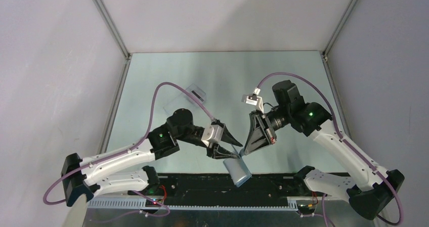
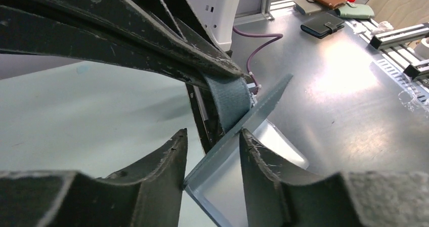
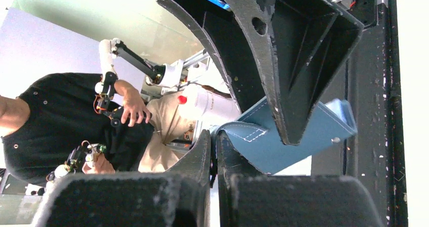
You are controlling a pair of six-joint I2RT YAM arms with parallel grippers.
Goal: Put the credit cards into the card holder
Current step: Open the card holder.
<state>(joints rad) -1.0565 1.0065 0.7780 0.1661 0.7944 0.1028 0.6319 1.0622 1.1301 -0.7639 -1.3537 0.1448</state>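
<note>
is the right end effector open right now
No, the right end effector is clamped shut on the stitched tab of the card holder.

We see the card holder held up at the table's near edge, between the two arms, tilted and partly unfolded. It's teal-blue with white stitching and a small snap stud on one panel. The stitched clasp tab is pinched in the right gripper. One thin flap runs slanted, edge-on, between the left gripper's spread fingers.
</note>
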